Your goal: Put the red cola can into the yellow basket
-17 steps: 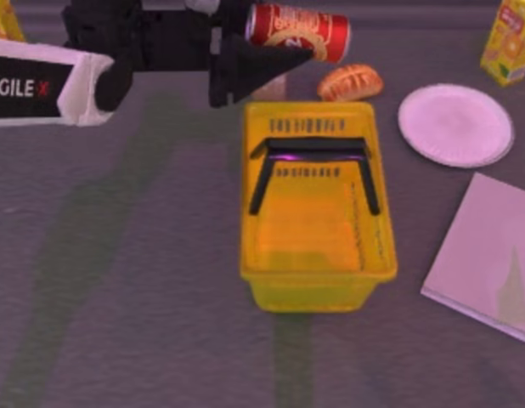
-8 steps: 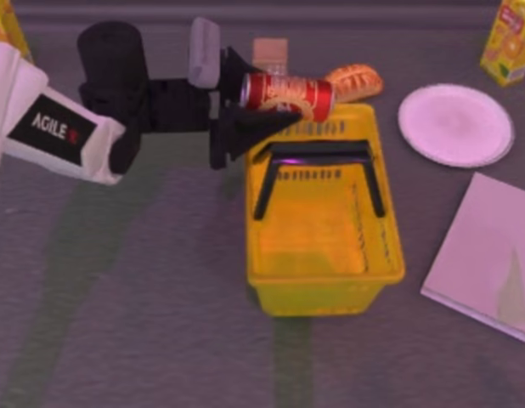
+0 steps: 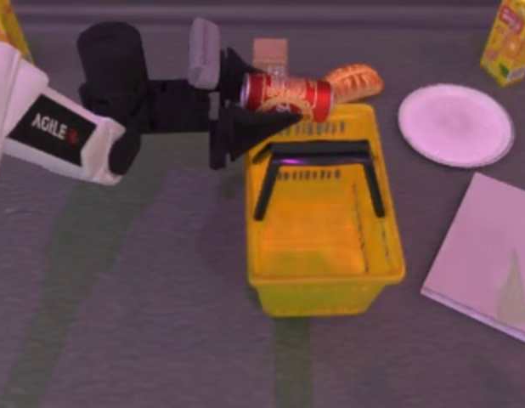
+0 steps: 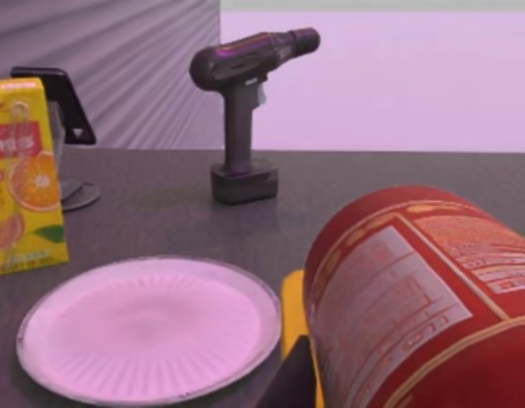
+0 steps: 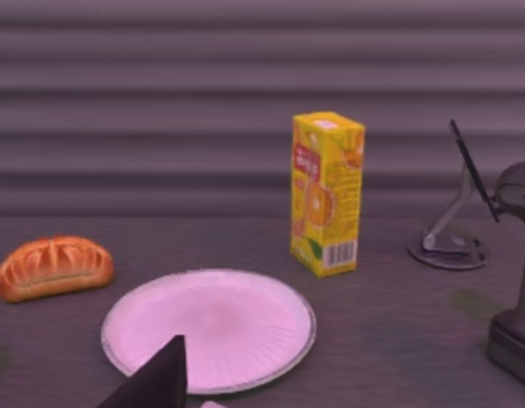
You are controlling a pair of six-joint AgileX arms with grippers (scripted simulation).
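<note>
Red cola can lies sideways, pinched in the left end effector above the yellow basket's far rim, near a bread roll on the counter.

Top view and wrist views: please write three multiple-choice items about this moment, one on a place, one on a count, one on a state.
1. Where is the red cola can?
A. over the far rim of the yellow basket
B. on the plate
C. on the basket floor

2. How many juice cartons show in the top view?
A. none
B. two
C. four

3. The left gripper is
A. open, holding nothing
B. shut on the can
C. out of view

Answers: 1 A, the can overlaps the far rim. 2 B, one carton at each far corner. 3 B, its fingers clasp the can.
</note>
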